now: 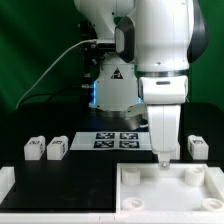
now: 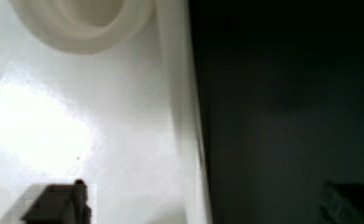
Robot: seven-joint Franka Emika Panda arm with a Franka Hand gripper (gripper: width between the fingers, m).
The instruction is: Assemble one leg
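Observation:
Four small white legs with black tags lie on the dark table in the exterior view: two at the left [image 1: 33, 148] [image 1: 57, 148] and two at the right [image 1: 197, 147]. None of them shows in the wrist view. The large white tabletop [image 1: 170, 195] lies at the front right. My gripper [image 1: 163, 157] points straight down at the tabletop's far rim. In the wrist view the gripper [image 2: 205, 205] is open and holds nothing. One dark fingertip [image 2: 58, 205] is over the white tabletop [image 2: 72, 110]; the other is over the dark table. The tabletop's edge runs between them.
The marker board [image 1: 118, 138] lies behind the gripper, in front of the robot base. A white block [image 1: 8, 185] stands at the exterior view's left edge. A round socket [image 2: 86, 22] stands up from the tabletop near the gripper.

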